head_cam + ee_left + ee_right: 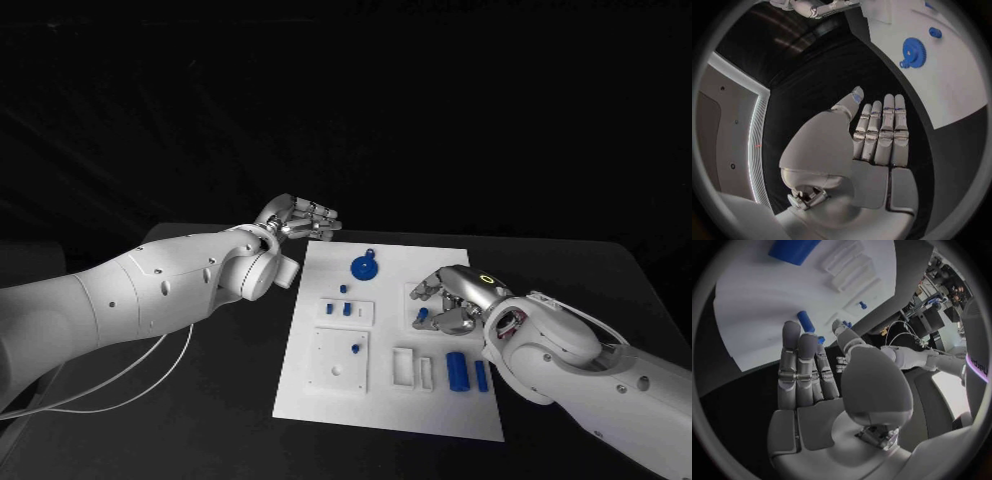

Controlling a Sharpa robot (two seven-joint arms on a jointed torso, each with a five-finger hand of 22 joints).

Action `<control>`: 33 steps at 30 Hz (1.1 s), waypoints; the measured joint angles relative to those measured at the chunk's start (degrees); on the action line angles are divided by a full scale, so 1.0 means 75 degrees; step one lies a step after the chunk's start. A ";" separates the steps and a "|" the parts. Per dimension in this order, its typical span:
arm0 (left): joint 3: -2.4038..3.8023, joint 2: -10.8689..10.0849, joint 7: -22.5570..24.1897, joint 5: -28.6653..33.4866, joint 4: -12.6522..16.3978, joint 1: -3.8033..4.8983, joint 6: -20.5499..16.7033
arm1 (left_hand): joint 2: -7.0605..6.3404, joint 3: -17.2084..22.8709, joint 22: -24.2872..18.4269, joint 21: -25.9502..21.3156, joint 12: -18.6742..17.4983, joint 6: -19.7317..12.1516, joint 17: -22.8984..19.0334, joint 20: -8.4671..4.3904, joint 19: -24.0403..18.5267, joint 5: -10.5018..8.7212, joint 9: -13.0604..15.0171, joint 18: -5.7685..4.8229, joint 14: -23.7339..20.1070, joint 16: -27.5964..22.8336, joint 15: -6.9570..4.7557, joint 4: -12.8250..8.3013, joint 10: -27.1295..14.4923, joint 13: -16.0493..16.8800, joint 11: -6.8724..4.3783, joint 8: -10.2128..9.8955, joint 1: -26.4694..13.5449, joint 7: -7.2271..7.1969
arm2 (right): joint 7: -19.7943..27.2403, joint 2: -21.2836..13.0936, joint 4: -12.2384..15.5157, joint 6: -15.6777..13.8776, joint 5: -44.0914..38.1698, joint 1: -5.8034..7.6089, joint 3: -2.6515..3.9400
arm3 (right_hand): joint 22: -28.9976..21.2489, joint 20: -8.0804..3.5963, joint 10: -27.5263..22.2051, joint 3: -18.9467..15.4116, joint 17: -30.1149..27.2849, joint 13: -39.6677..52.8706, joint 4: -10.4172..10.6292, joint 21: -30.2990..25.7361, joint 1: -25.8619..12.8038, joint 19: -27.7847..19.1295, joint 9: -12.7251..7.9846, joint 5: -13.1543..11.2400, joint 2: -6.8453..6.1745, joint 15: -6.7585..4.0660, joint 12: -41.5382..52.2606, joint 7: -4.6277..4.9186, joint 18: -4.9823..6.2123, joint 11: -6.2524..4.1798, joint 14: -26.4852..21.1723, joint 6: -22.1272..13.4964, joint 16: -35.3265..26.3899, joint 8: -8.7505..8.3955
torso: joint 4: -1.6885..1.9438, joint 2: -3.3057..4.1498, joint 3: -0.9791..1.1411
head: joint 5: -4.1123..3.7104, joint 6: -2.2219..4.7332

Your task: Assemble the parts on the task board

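The white task board (389, 400) lies in the middle of the black table. A blue gear (366, 266) sits near its far edge, with small blue pegs (345, 309) below it. Two blue cylinders (457, 370) lie at the near right. My right hand (454, 298) hovers over the board's right side, fingers apart and holding nothing; a short blue peg (806, 321) lies just beyond its fingertips (792, 335). My left hand (300, 220) is off the board's far left corner, fingers straight and empty (873, 135), with the gear (912, 50) ahead of it.
White raised blocks with slots (343, 362) stand on the board's near half. A white cable (130, 385) trails over the table on the left. Black table surface (202, 420) surrounds the board.
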 measured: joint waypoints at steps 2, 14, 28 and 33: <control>0.0000 -0.0002 0.0014 0.0001 0.0000 0.0000 0.0009 | 0.0000 0.0000 0.0000 0.0000 0.0000 0.0000 0.0000 0.0000 0.0000 0.0000 0.0000 0.0000 0.0000 0.0000 0.0000 0.0000 0.0000 0.0000 0.0000 0.0000 0.0000 0.0000 | -0.0013 0.0006 -0.0050 0.0161 -0.0077 -0.0001 0.0004 | -0.0008 0.0000 -0.0027 -0.0058 -0.0004 0.0000 0.0058 -0.0004 -0.0001 0.0000 0.0000 -0.0159 0.0001 0.0000 0.0000 -0.0010 -0.0001 0.0027 0.0000 -0.0010 0.0000 0.0000 | 0.0001 0.0000 0.0000 | -0.0005 -0.0003; 0.0000 -0.0002 0.0026 0.0003 0.0000 0.0000 0.0045 | -0.0001 0.0064 -0.0016 0.0000 0.0000 0.0000 -0.0001 0.0000 0.0000 0.0000 0.0000 0.0000 0.0000 0.0000 0.0000 0.0001 0.0000 0.0000 0.0000 0.0000 0.0001 0.0000 | -0.0111 0.0193 -0.0312 0.0583 -0.0617 -0.0002 0.0008 | 0.0002 -0.0022 0.0532 0.1112 -0.0007 0.0000 -0.0110 0.0068 0.0236 0.0015 0.0001 -0.0381 0.0181 -0.0064 0.0000 0.0062 -0.0018 -0.0137 0.0062 0.0290 0.0068 0.0000 | 0.0014 0.0000 -0.0004 | -0.0012 -0.0018; -0.0001 -0.0006 0.0018 0.0004 0.0000 0.0000 0.0067 | 0.0035 0.0063 -0.0026 0.0000 0.0000 0.0000 -0.0002 0.0000 0.0000 0.0000 0.0000 0.0000 -0.0001 0.0000 0.0000 0.0003 -0.0001 0.0000 0.0000 0.0000 -0.0035 0.0000 | -0.0197 0.0294 -0.0347 0.0531 -0.1095 -0.0002 0.0000 | 0.0363 -0.0232 0.1606 0.2728 0.0123 -0.0001 -0.0280 0.0630 -0.0227 0.0024 0.0026 -0.0382 0.0284 -0.0255 -0.0003 0.0042 -0.0141 -0.0443 0.0141 0.1268 0.0128 -0.0001 | 0.0007 0.0001 -0.0003 | -0.0020 -0.0029; 0.0000 -0.0005 0.0012 0.0004 -0.0002 0.0000 0.0073 | 0.0035 0.0062 -0.0026 0.0000 0.0000 0.0000 -0.0002 0.0000 0.0000 0.0000 0.0000 0.0000 -0.0001 0.0000 0.0000 0.0003 -0.0001 0.0000 0.0000 0.0000 -0.0035 0.0000 | -0.0224 0.0311 -0.0345 0.0518 -0.1216 -0.0002 -0.0005 | 0.0467 -0.0309 0.1782 0.2768 0.0146 0.0000 -0.0430 0.0769 -0.0193 0.0006 0.0045 -0.0389 0.0334 -0.0291 -0.0018 0.0010 -0.0243 -0.0523 0.0156 0.1430 0.0126 -0.0019 | 0.0006 0.0001 -0.0003 | -0.0025 -0.0038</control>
